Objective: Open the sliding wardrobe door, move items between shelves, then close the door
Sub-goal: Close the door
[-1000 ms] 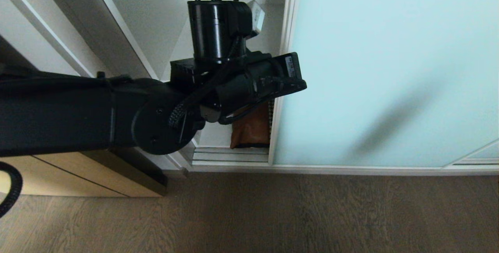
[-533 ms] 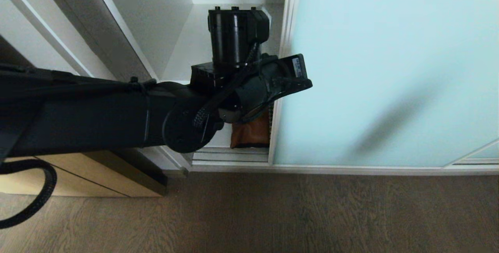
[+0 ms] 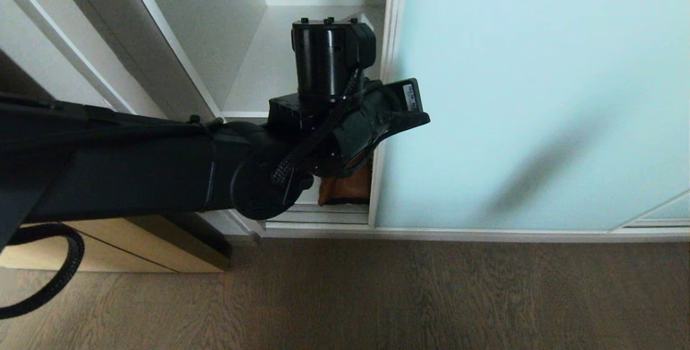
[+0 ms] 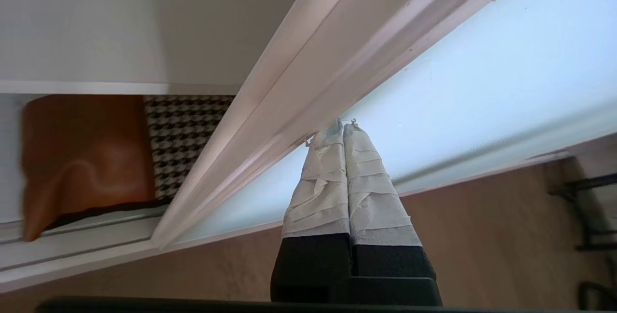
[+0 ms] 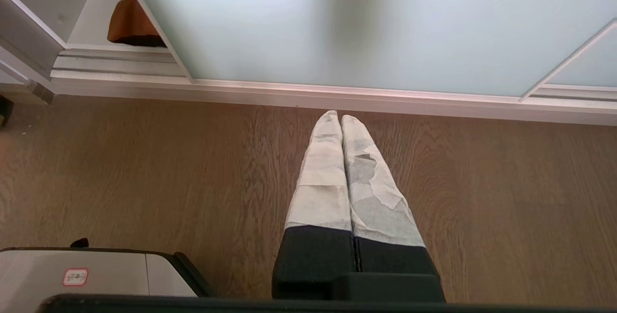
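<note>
The sliding wardrobe door [image 3: 539, 96], frosted aqua glass in a pale frame, covers most of the wardrobe and leaves a narrow opening at its left edge. My left gripper [image 4: 343, 127] is shut with nothing in it, its taped tips against the glass right beside the door's frame [image 4: 289, 91]. In the head view the left wrist [image 3: 334, 96] hides those fingers. The cushion [image 4: 87, 158], tan leather with a houndstooth part [image 4: 185, 144], lies on the bottom shelf [image 4: 12, 163] in the opening, its corner showing under the wrist [image 3: 347, 188]. A higher white shelf [image 3: 269, 64] is bare. My right gripper [image 5: 341, 117] hangs shut over the floor.
The door's floor track [image 3: 318, 215] runs along the wardrobe's foot. A tan wood cabinet [image 3: 108, 247] stands at the left by the wardrobe's side wall [image 3: 178, 59]. A black cable [image 3: 54, 280] loops under my left arm. My grey base [image 5: 72, 269] is near the right gripper.
My left wrist has moved right and a little lower, up to the door's edge. The door's left edge has slid slightly left, narrowing the opening. The right arm has not moved.
</note>
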